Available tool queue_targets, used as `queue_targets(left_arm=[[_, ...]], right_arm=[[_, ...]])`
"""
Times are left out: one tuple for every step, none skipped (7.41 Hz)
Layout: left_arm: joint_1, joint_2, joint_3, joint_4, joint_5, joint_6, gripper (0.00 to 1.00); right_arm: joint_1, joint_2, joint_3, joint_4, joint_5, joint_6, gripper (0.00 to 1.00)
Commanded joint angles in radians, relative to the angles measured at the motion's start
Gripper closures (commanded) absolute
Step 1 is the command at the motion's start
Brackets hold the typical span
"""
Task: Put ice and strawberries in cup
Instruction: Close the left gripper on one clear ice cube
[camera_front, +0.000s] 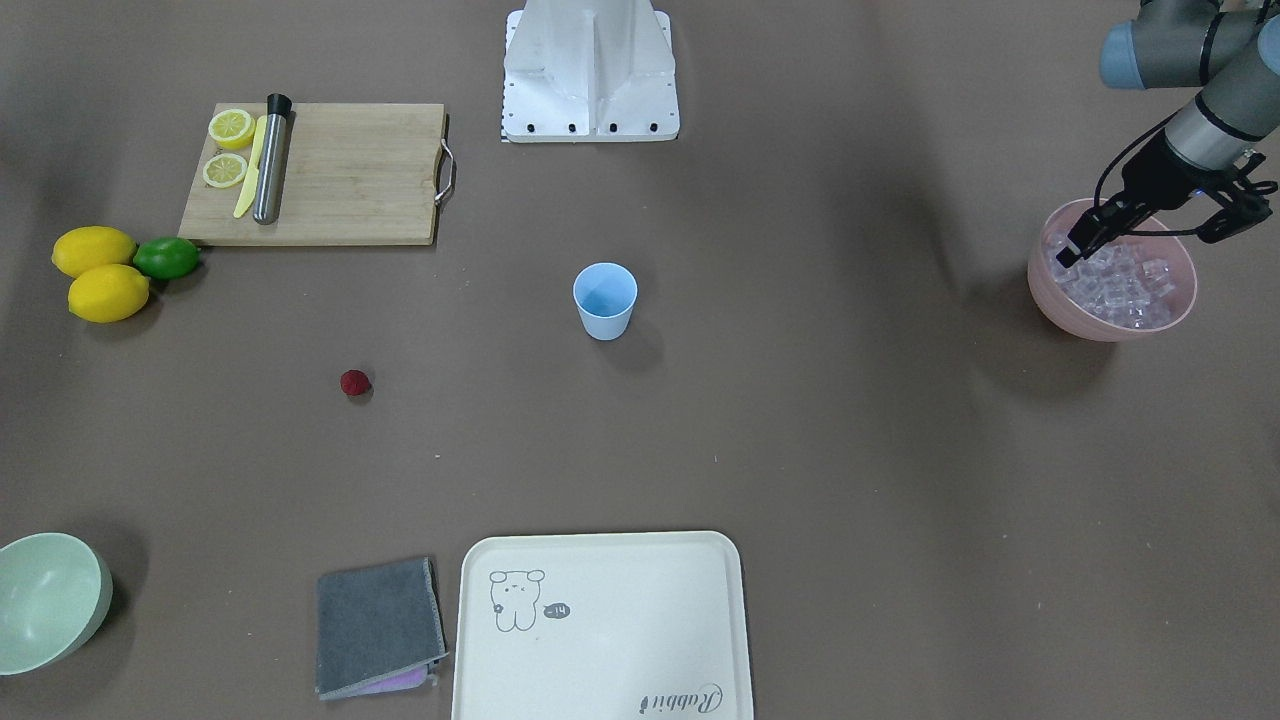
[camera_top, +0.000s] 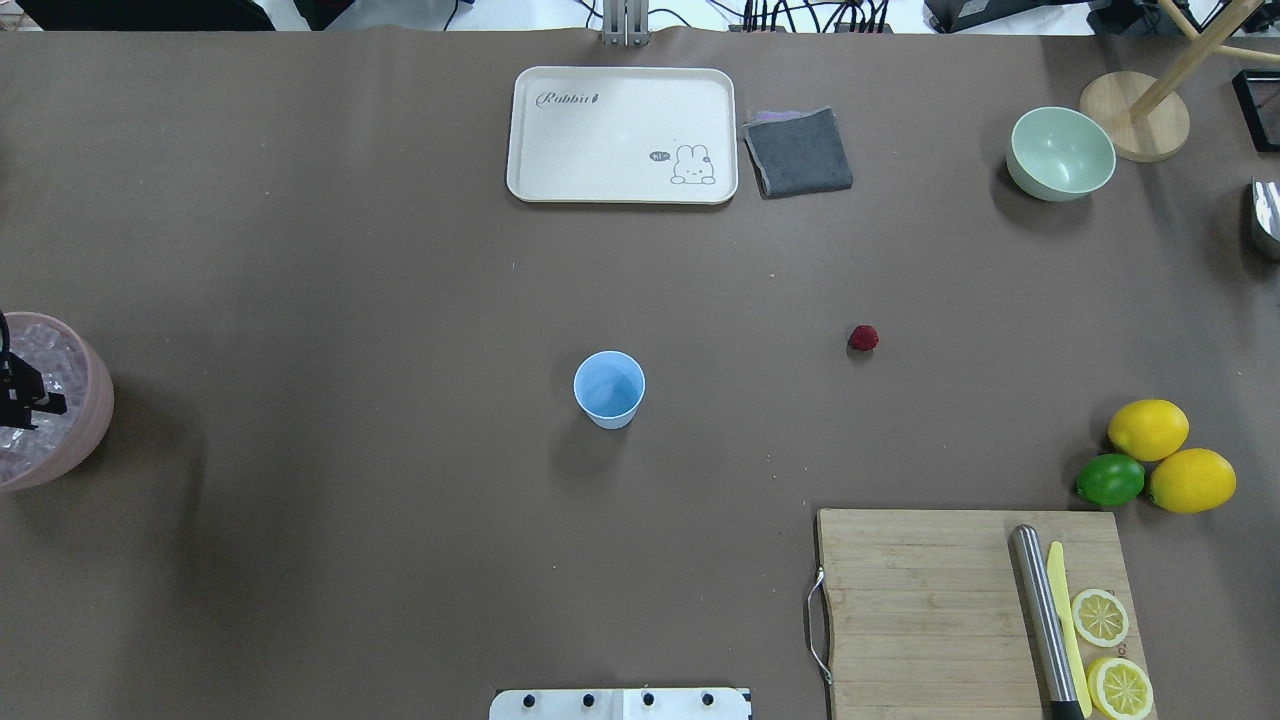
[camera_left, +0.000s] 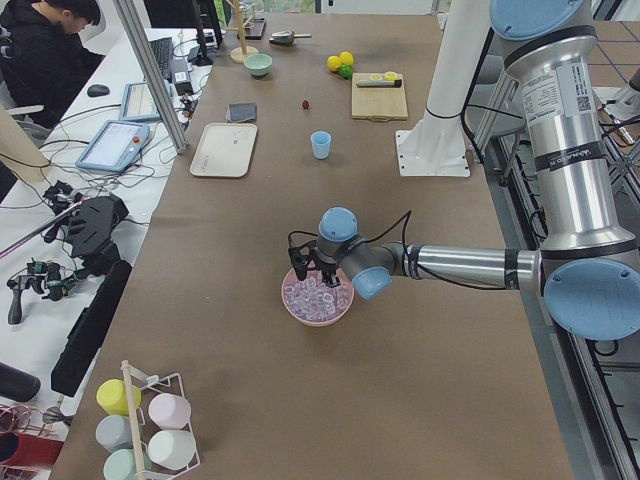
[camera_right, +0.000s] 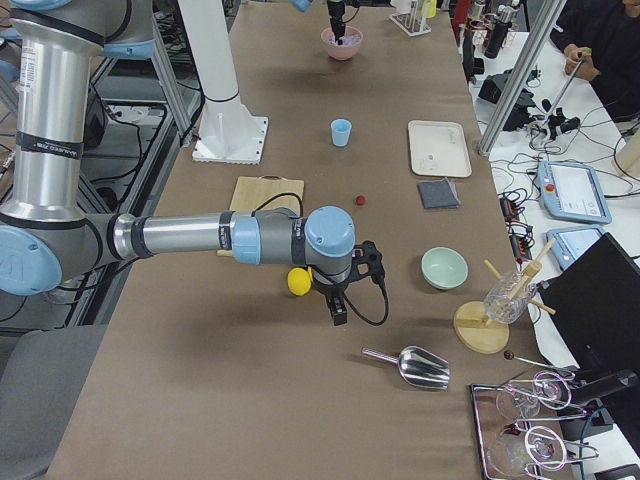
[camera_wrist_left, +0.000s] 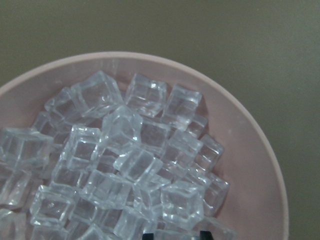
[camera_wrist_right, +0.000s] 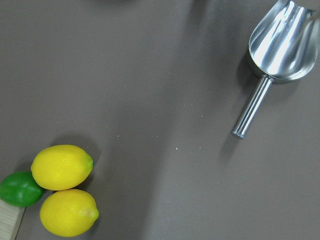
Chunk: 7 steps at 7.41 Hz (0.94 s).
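The light-blue cup stands upright mid-table, also in the overhead view. The dark-red strawberry lies alone on the table toward the robot's right. The ice is a heap of clear cubes in a pink bowl at the robot's far left. My left gripper hangs over the bowl, partly closed, with its fingertips down among the cubes. My right gripper shows only in the exterior right view, well above the table near the lemons. It is open.
A wooden cutting board holds lemon slices, a yellow knife and a steel muddler. Two lemons and a lime lie beside it. A metal scoop, a mint-green bowl, a grey cloth and a cream tray lie farther off.
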Motion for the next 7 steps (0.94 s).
queue_targets(left_arm=[[-0.063, 0.0, -0.007, 0.012, -0.084, 0.074, 1.0], [-0.084, -0.003, -0.03, 0.047, -0.093, 0.084, 1.0], [-0.089, -0.013, -0.07, 0.095, -0.095, 0.084, 1.0], [-0.089, -0.036, -0.104, 0.13, -0.092, 0.079, 1.0], [-0.081, -0.103, -0.13, 0.171, -0.092, 0.076, 1.0], [-0.075, -0.18, -0.138, 0.234, -0.09, 0.079, 1.0], [-0.037, -0.279, -0.136, 0.323, -0.092, 0.082, 1.0]], right_arm=[[-0.001, -0.003, -0.002, 0.0, 0.001, 0.0, 0.01], [-0.001, 0.0, -0.001, 0.0, 0.001, 0.002, 0.01], [-0.001, 0.015, 0.001, 0.0, -0.001, 0.032, 0.01], [-0.013, 0.042, 0.002, 0.0, -0.001, 0.063, 0.01], [-0.044, 0.075, 0.002, 0.0, -0.001, 0.098, 0.0], [-0.081, 0.099, 0.007, 0.002, -0.002, 0.159, 0.0], [-0.102, 0.121, 0.01, 0.002, -0.002, 0.188, 0.0]])
